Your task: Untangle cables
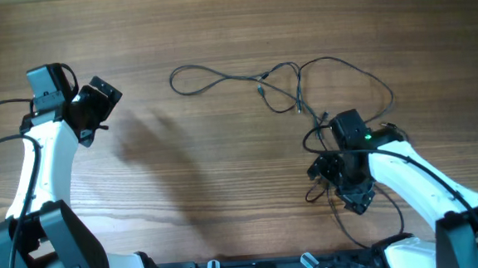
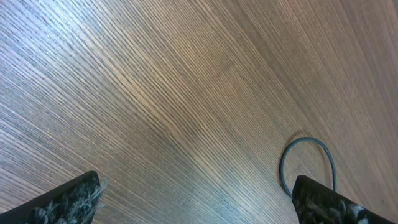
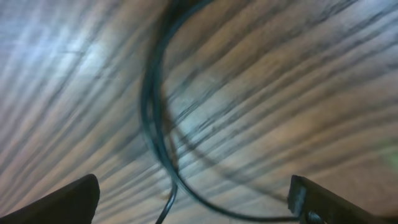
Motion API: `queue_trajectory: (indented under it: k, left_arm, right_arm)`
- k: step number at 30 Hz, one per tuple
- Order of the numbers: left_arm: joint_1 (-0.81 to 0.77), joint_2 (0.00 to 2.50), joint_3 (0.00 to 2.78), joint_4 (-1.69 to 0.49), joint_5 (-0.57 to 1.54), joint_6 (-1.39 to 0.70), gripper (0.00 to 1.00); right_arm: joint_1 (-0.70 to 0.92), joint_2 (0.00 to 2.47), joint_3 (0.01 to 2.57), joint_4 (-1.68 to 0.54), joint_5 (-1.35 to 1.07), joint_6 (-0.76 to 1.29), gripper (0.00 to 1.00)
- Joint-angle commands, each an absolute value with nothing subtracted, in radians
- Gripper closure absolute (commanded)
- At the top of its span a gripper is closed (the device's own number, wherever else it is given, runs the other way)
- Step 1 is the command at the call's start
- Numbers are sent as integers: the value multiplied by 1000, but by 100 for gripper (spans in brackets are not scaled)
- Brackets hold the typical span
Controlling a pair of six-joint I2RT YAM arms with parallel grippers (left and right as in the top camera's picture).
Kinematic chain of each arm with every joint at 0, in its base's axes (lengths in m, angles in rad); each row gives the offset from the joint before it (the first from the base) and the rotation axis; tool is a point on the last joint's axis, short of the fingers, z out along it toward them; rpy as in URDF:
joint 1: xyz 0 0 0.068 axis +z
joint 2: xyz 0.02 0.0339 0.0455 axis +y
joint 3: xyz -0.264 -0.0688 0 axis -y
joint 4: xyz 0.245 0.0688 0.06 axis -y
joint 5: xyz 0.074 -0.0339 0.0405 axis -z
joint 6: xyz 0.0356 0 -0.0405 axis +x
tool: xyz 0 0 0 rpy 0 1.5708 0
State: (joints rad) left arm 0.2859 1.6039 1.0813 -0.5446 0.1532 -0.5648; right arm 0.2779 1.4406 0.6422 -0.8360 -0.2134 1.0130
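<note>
Both arms are hovering over the wooden counter (image 1: 226, 193) with jaws spread wide.
The cables (image 1: 219, 79) are lying loose across the middle and right of the counter, trailing beneath the right arm (image 1: 407, 165). Its jaws are standing wide, with a blurred strand (image 3: 152, 112) running between them ungripped. The left arm (image 1: 41, 154) is sitting well apart, its wide jaws holding nothing.

Robotics lab bench: wood-grain table (image 1: 227, 209), two mounted arms (image 1: 38, 175) (image 1: 412, 169).
</note>
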Motion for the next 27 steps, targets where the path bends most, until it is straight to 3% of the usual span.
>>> queue_trajectory:
  k: [1,2,4,5,7,11,14,20,27]
  left_arm:
    - [284,1607,1079,-542,144,-557,0]
    - [284,1607,1079,-542,144,-557,0]
    - [284,1607,1079,-542,144,-557,0]
    - [284,1607,1079,-542,144,-557,0]
    - [284,1607,1079,-542,144,-557,0]
    - [284,1607,1079,-542,144,-557,0]
    - [284,1607,1079,-542,144,-557,0]
    - [284,1607,1079,-542,144,-557,0]
    - [284,1607,1079,-542,144,-557,0]
  right_arm:
    - [278,1478,595,-777,-227,1005,20]
    - [278,1483,590,-758,-227,1005,36]
    - [278,1483,588,-679,-227,982,85]
    - [277,1482,590,-599,-227,955,96]
    - [240,1475,643,-596,-179,883,96]
    - [-15,1392,1045,-997,71,731,96]
    - [-155,1383,1251,-1023,89,504,96]
    - [-463,1421,1353,-695,138,274,95]
    - [-617,1682,1353,-350,148,-165,95]
